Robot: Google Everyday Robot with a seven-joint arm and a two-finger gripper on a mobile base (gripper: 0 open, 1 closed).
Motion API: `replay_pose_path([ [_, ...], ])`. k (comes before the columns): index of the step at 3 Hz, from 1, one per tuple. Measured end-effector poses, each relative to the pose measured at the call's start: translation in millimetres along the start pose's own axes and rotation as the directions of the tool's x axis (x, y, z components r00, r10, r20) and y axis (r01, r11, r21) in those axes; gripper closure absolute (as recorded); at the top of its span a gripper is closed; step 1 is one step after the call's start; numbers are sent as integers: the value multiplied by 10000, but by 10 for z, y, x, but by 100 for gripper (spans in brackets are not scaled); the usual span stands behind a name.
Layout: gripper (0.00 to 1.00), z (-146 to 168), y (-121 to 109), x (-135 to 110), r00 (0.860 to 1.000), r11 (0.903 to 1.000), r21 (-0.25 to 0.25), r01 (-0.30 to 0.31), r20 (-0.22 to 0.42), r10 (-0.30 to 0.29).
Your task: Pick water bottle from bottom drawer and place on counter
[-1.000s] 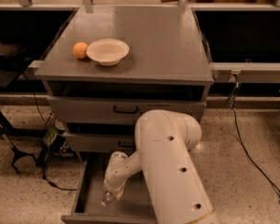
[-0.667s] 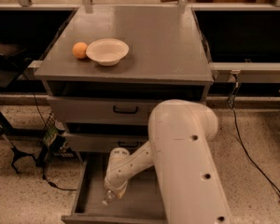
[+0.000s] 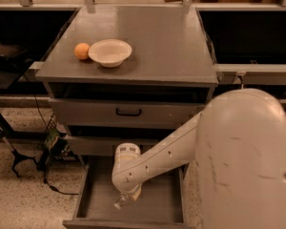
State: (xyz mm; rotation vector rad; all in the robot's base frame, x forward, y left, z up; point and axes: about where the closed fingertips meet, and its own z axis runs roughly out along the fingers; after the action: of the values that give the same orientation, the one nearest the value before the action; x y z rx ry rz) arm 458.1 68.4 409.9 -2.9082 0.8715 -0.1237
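My gripper (image 3: 125,198) hangs below the white wrist, lifted up over the open bottom drawer (image 3: 155,209) at its left-middle. It is shut on the water bottle (image 3: 120,203), whose clear end with the white cap sticks out below and left of the wrist, well above the drawer floor. The wrist hides the rest of the bottle. The counter (image 3: 167,42) is the grey top of the cabinet, above and behind the gripper.
A white bowl (image 3: 110,52) and an orange (image 3: 82,51) sit on the counter's left part. The top drawer (image 3: 128,112) with a black handle is closed. My big white arm (image 3: 248,161) fills the right foreground. Cables and a stand lie on the floor at left.
My arm's elbow has swung right and closer to the camera. The wrist and the bottle end have risen and shifted slightly right together over the drawer.
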Motion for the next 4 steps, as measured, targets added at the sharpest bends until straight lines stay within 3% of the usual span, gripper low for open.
replay_pose_path([
  [1,100,-817,59,244,9976,9997,-219,80,-685,-95],
  [3,100,-2446,-45,836,9874,9979,-612,-234,-1576,135],
  [4,100,-3162,-26,982,9757,9940,-745,-805,-2100,633],
])
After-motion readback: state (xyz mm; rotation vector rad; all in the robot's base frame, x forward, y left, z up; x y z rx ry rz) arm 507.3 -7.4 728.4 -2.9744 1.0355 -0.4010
